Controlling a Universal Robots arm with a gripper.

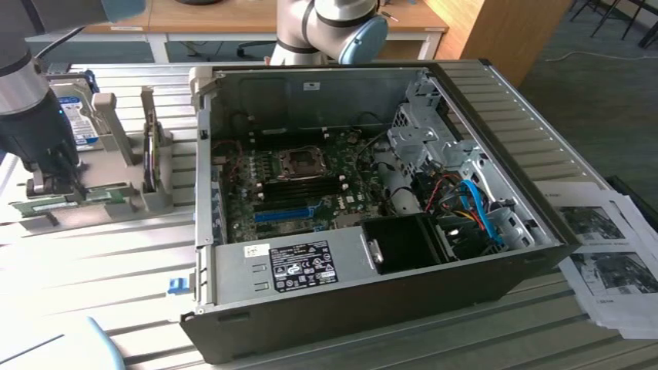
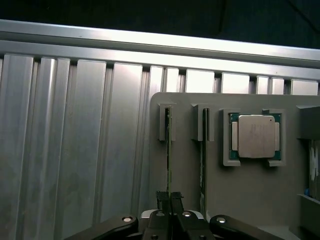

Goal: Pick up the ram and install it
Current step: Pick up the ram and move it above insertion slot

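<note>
Gripper clenched on the middle of a ram, which stands on edge in the slots of a grey holder. The stick's long axis runs straight away from the fingers, in line with the thin gap between them. A second ram stands parallel just beside it, untouched. In the exterior view the single arm hangs over the holder at the left, with the open case and its board slots well apart to the right, so the install appears not yet begun. Count: two rams, one CPU, one hard drive, one holder, one case.
</note>
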